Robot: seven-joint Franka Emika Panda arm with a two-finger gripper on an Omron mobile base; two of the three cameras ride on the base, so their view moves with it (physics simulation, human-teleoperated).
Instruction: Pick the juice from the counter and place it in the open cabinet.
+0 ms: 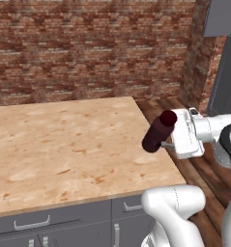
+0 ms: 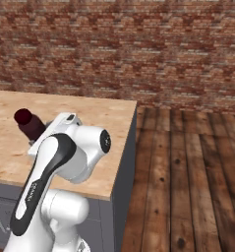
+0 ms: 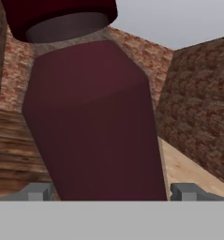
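Behind, a red brick wall backs a broad wood-grain worktop over grey drawers. Right of it lies plank floor, with a dark grey cabinet at the far edge. Above the worktop's right edge, the gripper is clamped on the juice, held tilted in the air. No label shows.

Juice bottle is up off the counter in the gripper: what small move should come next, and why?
Probably carry it right, toward the dark cabinet. The gripper holds the juice bottle tilted, clear of the counter near its right edge, and the fingertips flank its body, so the lift looks done.
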